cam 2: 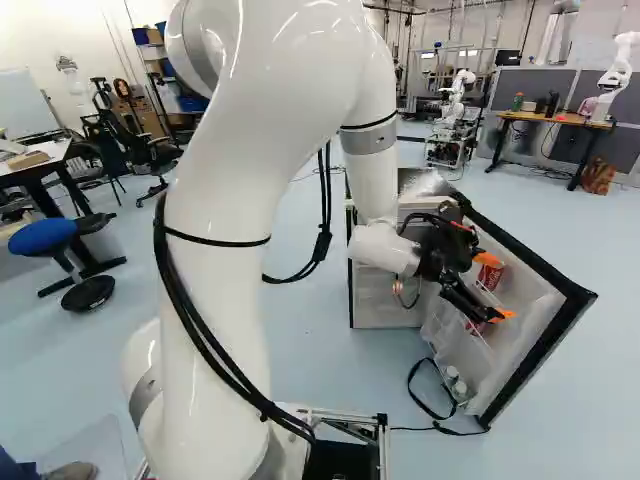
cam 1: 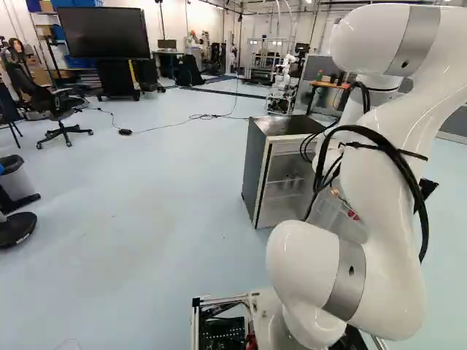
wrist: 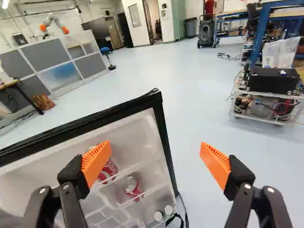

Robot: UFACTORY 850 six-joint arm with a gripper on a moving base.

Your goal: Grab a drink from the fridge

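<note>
The nearer red can (wrist: 108,172) sits in a shelf of the open fridge door (wrist: 138,127), partly masked by one orange pad (wrist: 96,163) in the wrist view; the lower red can (wrist: 132,186) stands in a compartment close by. From where I'm standing, the gripper (wrist: 156,163) is empty and spread wide — one finger over the shelves, the other out past the door's edge above bare floor.

That's what would worry me. Close it here and it would likely pinch the door's edge, because the fingers straddle that and neither can is between them. Dropping straight down could knock a finger on the shelf rails, or shove the door round on its hinge. The two cans look near enough that a finger meant for one might tip the other. A loose black strap (cam 2: 410,383) lies by the door's foot, and it could snag if the door swings.

Counting up: two red cans and, further down, two capped bottles (wrist: 158,216). One door, and one fridge (cam 1: 257,164) behind it; there are small things inside — too faint through the front for me to count. One white arm (cam 2: 250,150) reaching over. Beyond, one desk (cam 2: 555,119) with another robot (cam 2: 619,65) at its end, and one blue stool (cam 2: 45,237) across the room.
</note>
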